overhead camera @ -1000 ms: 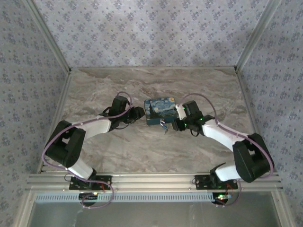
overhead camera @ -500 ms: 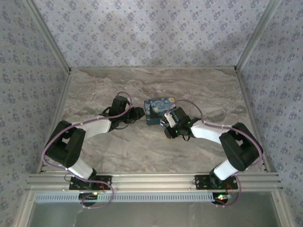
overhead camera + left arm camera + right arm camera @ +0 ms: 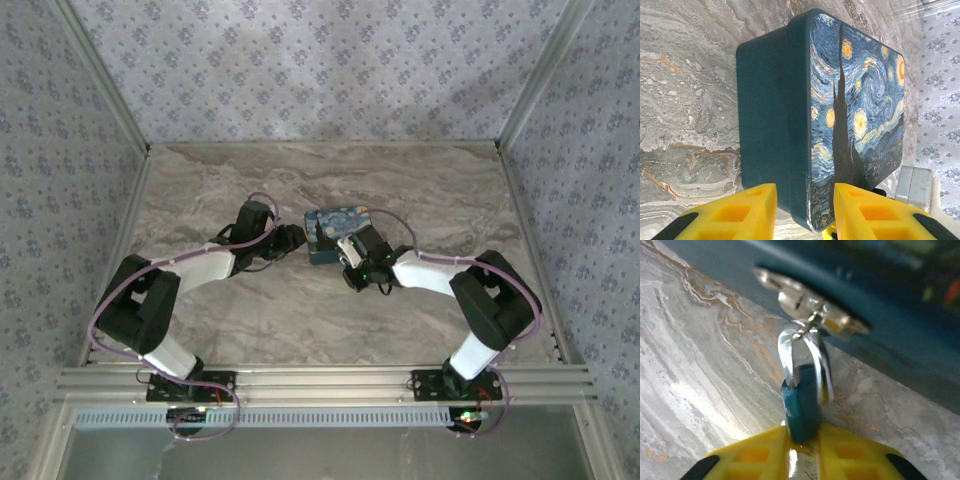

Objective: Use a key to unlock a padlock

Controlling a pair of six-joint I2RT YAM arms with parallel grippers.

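A small teal padlock (image 3: 800, 407) hangs by its silver shackle (image 3: 805, 347) from the metal hasp (image 3: 810, 307) on the front of a dark teal box (image 3: 770, 100) with a starry-night lid. My right gripper (image 3: 802, 440) is shut on the padlock's body, low at the box's front (image 3: 352, 262). My left gripper (image 3: 805, 210) is held part open above the table beside the box's left end (image 3: 292, 240), not gripping the box. The key is hidden; a brassy glint under the padlock is too blurred to identify.
The box (image 3: 335, 225) sits mid-table on the marble-patterned top (image 3: 260, 320). Patterned walls with metal posts (image 3: 530, 90) enclose the sides and back. Open tabletop lies in front of and behind the box.
My right gripper has swung left along the box's front, reached the hanging padlock and closed on it. The left arm and the box have not moved.
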